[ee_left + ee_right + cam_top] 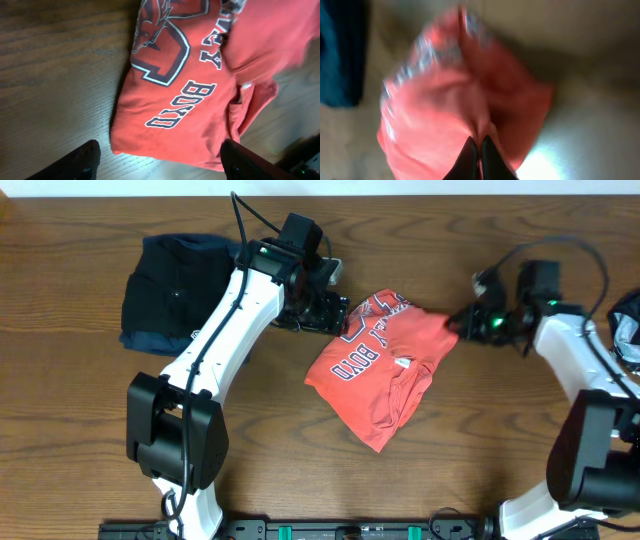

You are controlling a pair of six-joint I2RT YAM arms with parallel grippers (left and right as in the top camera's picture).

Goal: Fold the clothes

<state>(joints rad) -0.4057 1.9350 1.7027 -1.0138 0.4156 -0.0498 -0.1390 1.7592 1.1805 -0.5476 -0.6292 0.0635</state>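
Overhead: right gripper (457, 321) pinches coral-red soft T-shirt (385, 370) by its corner, I'd guess to fold over; left gripper (335, 313) spread, waiting opposite.

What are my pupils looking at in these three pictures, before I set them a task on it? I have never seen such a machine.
Two robot arms stand at a wooden table. One picture looks down from above; the other two come from cameras on each arm's wrist. A coral-red T-shirt, partly folded, lies in the middle, with a pile of dark folded clothes to the left. The left pincer hangs open over the shirt's printed edge. The right pincer is shut, and seems to pinch the shirt's fabric; that picture is blurred.
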